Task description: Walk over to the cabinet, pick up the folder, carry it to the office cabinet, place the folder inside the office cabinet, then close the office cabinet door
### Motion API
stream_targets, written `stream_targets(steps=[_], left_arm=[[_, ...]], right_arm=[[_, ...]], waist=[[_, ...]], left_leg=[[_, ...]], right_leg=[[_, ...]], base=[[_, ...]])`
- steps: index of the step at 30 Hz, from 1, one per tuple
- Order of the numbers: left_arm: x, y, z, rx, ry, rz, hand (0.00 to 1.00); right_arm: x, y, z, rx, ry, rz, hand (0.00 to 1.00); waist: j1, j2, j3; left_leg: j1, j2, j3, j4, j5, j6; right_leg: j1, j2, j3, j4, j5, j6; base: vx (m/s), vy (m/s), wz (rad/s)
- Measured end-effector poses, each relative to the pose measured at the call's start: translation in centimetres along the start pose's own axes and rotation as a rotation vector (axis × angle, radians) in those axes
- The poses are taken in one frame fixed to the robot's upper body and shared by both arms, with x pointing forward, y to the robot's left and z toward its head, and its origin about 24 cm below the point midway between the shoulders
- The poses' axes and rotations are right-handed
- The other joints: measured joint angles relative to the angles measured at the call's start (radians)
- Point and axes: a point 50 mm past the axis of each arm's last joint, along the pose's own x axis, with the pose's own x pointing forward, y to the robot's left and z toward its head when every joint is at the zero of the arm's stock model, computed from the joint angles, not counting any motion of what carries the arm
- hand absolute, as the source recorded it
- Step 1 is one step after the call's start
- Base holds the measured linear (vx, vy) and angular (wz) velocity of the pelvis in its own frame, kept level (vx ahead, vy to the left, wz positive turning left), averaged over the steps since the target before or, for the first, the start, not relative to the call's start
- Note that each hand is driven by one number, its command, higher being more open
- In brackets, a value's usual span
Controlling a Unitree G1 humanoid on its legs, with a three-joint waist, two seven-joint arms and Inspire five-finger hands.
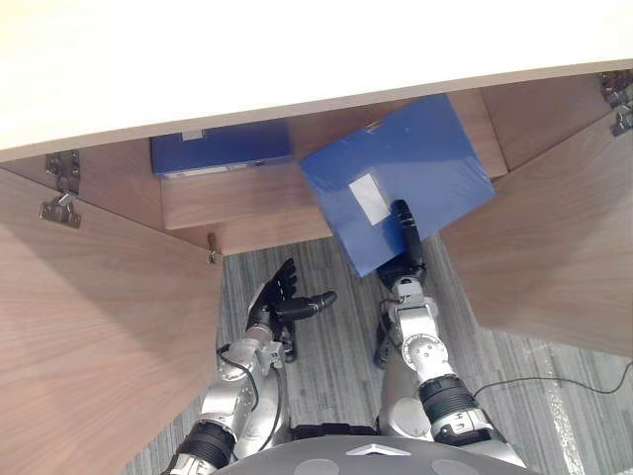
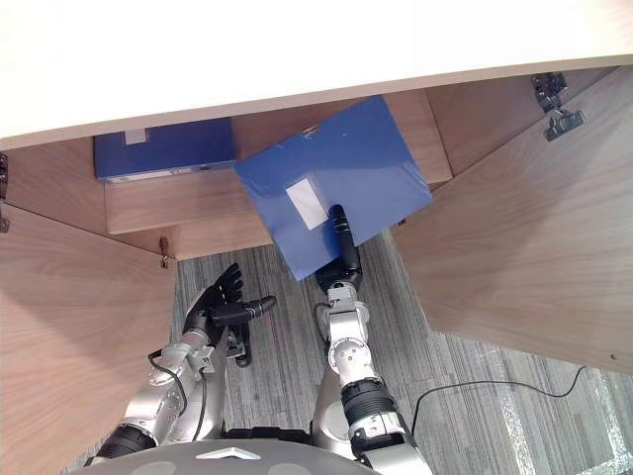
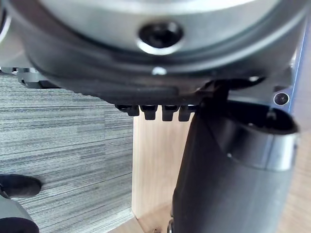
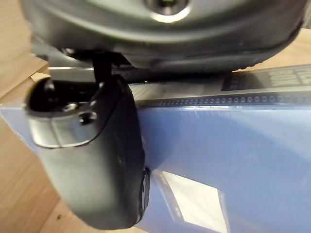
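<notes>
A blue folder (image 1: 415,168) with a white label is tilted at the open front of the wooden office cabinet (image 1: 247,213), its far end over the shelf. My right hand (image 1: 406,242) is shut on the folder's near edge, thumb lying on top of the cover (image 4: 243,160). My left hand (image 1: 282,302) hangs open over the grey floor, in front of the cabinet and to the left of the folder, holding nothing. A second blue folder (image 1: 220,148) lies flat on the shelf at the left.
Both cabinet doors stand open: the left door (image 1: 89,336) and the right door (image 1: 554,247) flank my arms. A pale cabinet top (image 1: 297,59) overhangs the shelf. Grey striped carpet (image 1: 326,346) lies below.
</notes>
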Motion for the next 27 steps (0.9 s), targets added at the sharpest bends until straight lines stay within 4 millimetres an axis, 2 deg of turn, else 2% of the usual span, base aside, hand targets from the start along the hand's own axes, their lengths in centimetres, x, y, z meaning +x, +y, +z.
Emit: stream_targets(steps=[7, 9, 10, 11, 12, 13, 16, 18, 21, 22, 23, 24, 25, 27], left_arm=[[0.0, 0.0, 0.2, 0.003, -0.015, 0.004, 1.00], [-0.1, -0.1, 0.0, 0.013, -0.007, -0.006, 1.00], [-0.1, -0.2, -0.1, 0.016, -0.005, -0.012, 1.00], [-0.1, -0.4, -0.2, 0.016, -0.001, -0.017, 1.00], [-0.1, -0.4, -0.3, 0.018, 0.003, -0.020, 1.00], [-0.1, -0.5, -0.3, 0.018, 0.004, -0.021, 1.00], [0.0, 0.1, 0.2, 0.021, -0.013, -0.001, 1.00], [0.0, 0.6, 0.3, 0.027, -0.017, 0.016, 1.00], [0.5, 0.6, 0.3, 0.029, -0.012, 0.023, 1.00], [0.5, 0.7, 0.0, 0.028, 0.001, 0.027, 1.00], [0.6, 0.6, 0.0, 0.027, 0.003, 0.027, 1.00], [0.8, 0.4, 0.2, 0.024, -0.001, 0.023, 1.00], [0.9, 0.2, 0.1, 0.022, -0.001, 0.020, 1.00], [0.9, 0.1, 0.2, 0.020, -0.006, 0.017, 1.00]], right_arm=[[0.7, 1.3, -0.4, -0.008, 0.018, 0.043, 0.00], [0.6, 1.1, -0.4, -0.010, 0.017, 0.035, 0.00], [0.5, 0.8, -0.2, -0.019, 0.016, 0.028, 0.00], [0.5, 0.6, -0.1, -0.027, 0.017, 0.023, 0.00], [0.4, 0.5, -0.1, -0.030, 0.018, 0.017, 0.00], [0.4, 0.3, -0.2, -0.032, 0.021, 0.012, 0.00], [0.5, 0.2, -0.7, -0.057, 0.051, 0.007, 0.00], [0.8, 0.4, -1.1, -0.070, 0.075, 0.011, 0.00], [0.9, 0.7, -1.5, -0.107, 0.095, 0.025, 0.00], [0.9, 0.6, -1.3, -0.121, 0.097, 0.025, 0.00], [1.0, 0.5, -1.2, -0.126, 0.097, 0.024, 0.00], [1.0, 0.3, -1.0, -0.136, 0.096, 0.018, 0.00], [1.0, 0.2, -0.8, -0.146, 0.100, 0.016, 0.00], [1.0, 0.0, -0.4, -0.159, 0.097, 0.015, 0.00]], waist=[[0.000, 0.007, 0.013], [-0.002, 0.007, 0.013], [-0.001, 0.011, 0.015], [0.001, 0.019, 0.021], [-0.005, 0.028, 0.026], [-0.005, 0.030, 0.027], [-0.004, 0.042, 0.033], [0.003, 0.049, 0.037], [0.011, 0.068, 0.047], [0.009, 0.079, 0.052], [0.008, 0.086, 0.055], [0.013, 0.095, 0.059], [0.023, 0.105, 0.063], [0.027, 0.108, 0.062]], left_leg=[[-0.001, 0.016, 0.056, 0.044, -0.049, 0.028], [0.008, 0.016, 0.075, 0.064, -0.084, 0.044], [0.019, 0.014, 0.092, 0.082, -0.112, 0.070], [0.037, 0.016, 0.111, 0.104, -0.134, 0.082], [0.051, 0.018, 0.122, 0.126, -0.147, 0.100], [0.062, 0.018, 0.131, 0.138, -0.159, 0.108], [0.074, 0.018, 0.139, 0.172, -0.192, 0.124], [0.074, 0.019, 0.133, 0.168, -0.192, 0.124], [0.085, 0.021, 0.128, 0.169, -0.200, 0.126], [0.088, 0.025, 0.117, 0.179, -0.204, 0.118], [0.088, 0.030, 0.107, 0.183, -0.205, 0.116], [0.093, 0.035, 0.090, 0.185, -0.209, 0.103], [0.099, 0.045, 0.082, 0.180, -0.208, 0.090], [0.099, 0.045, 0.069, 0.161, -0.199, 0.072]], right_leg=[[-0.010, 0.017, 0.060, -0.044, 0.036, 0.022], [-0.009, 0.011, 0.079, -0.039, 0.043, 0.013], [-0.033, 0.005, 0.088, 0.018, 0.068, -0.025], [-0.070, -0.011, 0.078, 0.101, 0.100, -0.102], [-0.081, -0.025, 0.068, 0.148, 0.118, -0.134], [-0.085, -0.036, 0.060, 0.168, 0.123, -0.143], [-0.082, -0.061, 0.026, 0.171, 0.139, -0.130], [-0.082, -0.065, 0.000, 0.144, 0.113, -0.121], [-0.084, -0.042, -0.027, -0.002, 0.104, -0.104], [-0.076, -0.025, -0.021, -0.057, 0.138, -0.054], [-0.064, -0.018, -0.021, -0.074, 0.162, -0.040], [-0.037, -0.006, -0.030, -0.098, 0.219, -0.008], [-0.020, -0.003, -0.048, -0.101, 0.220, -0.006], [-0.012, -0.001, -0.066, -0.109, 0.220, -0.006]], base=[[0.01, 0.090, -0.24], [0.03, 0.159, -0.30], [0.04, 0.157, -0.37], [0.04, 0.165, -0.37], [0.06, 0.191, -0.29], [0.06, 0.145, -0.20], [0.08, 0.137, -0.14], [0.06, 0.051, -0.09], [0.03, -0.021, 0.07], [0.01, -0.042, 0.26], [0.01, -0.036, 0.32], [0.02, -0.040, 0.18], [0.02, -0.060, 0.12], [0.01, -0.085, 0.12]])
